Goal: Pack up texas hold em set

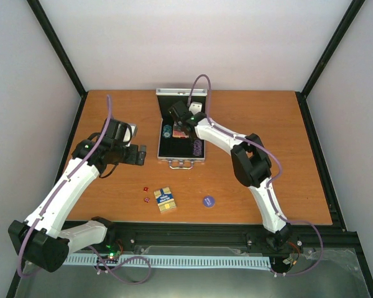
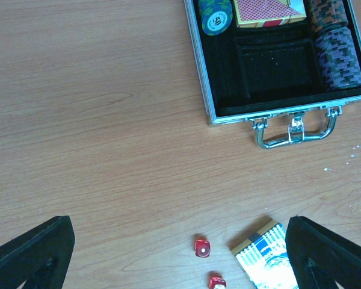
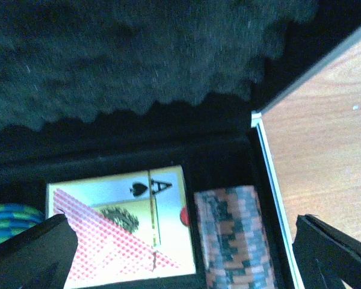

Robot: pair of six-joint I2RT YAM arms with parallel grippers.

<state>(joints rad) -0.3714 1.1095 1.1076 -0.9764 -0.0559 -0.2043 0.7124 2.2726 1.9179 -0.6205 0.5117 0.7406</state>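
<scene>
While the case (image 1: 161, 140) sits open in the upper middle of the overhead view, lid (image 1: 180, 93) standing up at its far edge and handle (image 1: 181, 163) pointing toward the bottom of the frame, a fair bit of the set is lying loose on the table (image 1: 267, 124). The blue-and-yellow deck (image 1: 166, 198) is in the lower middle, below the case. Two tiny red dice (image 1: 145, 188) sit just to its left and the blue disc (image 1: 208, 200) is off to its right, none of them touching.

Inside the case, the red deck (image 3: 126, 229) lies in a slot up near the lid, and the right wrist view shows an ace of spades printed on it. In that view the green-and-blue chips (image 3: 12, 220) are stacked on its left and a roll of reddish chips (image 3: 234, 241) lies on its right. In the left wrist view a second roll, the dark chips (image 2: 340, 57), sits just below the reddish one along the case's right wall, next to a black-lined compartment.

The right gripper (image 3: 182, 241) hangs right over the red deck with its jaws spread wide, not pinching anything. The left gripper (image 2: 177, 253) is spread wide too and has no grip on anything. It hovers over the wood left of the case, with the dice and a corner of the blue-and-yellow deck at the bottom of its own view.
</scene>
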